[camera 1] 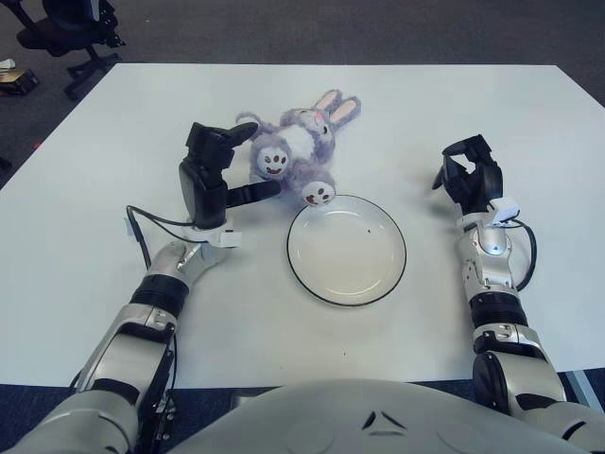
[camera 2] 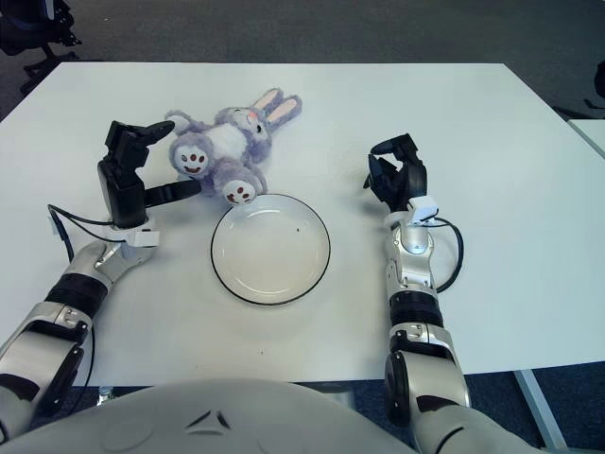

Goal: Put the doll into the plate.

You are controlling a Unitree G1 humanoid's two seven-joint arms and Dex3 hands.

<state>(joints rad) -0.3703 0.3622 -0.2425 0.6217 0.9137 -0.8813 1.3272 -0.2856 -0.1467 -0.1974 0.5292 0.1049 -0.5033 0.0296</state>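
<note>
A purple and white plush rabbit doll (camera 1: 301,142) lies on its back on the white table, just behind the plate's far left rim. The white plate (camera 1: 346,255) with a dark rim holds nothing. My left hand (camera 1: 227,168) stands upright at the doll's left side. Its upper fingers (camera 1: 216,140) reach toward the doll's tail end, and its thumb (camera 1: 255,193) points under the near foot. The hand is spread and not closed on the doll. My right hand (camera 1: 466,175) shows to the right of the plate, relaxed and holding nothing.
The table's far edge (camera 1: 331,64) runs behind the doll. On the floor at the back left are an office chair (camera 1: 71,28) and a small dark object (camera 1: 17,80). A thin cable (camera 1: 142,222) loops by my left wrist.
</note>
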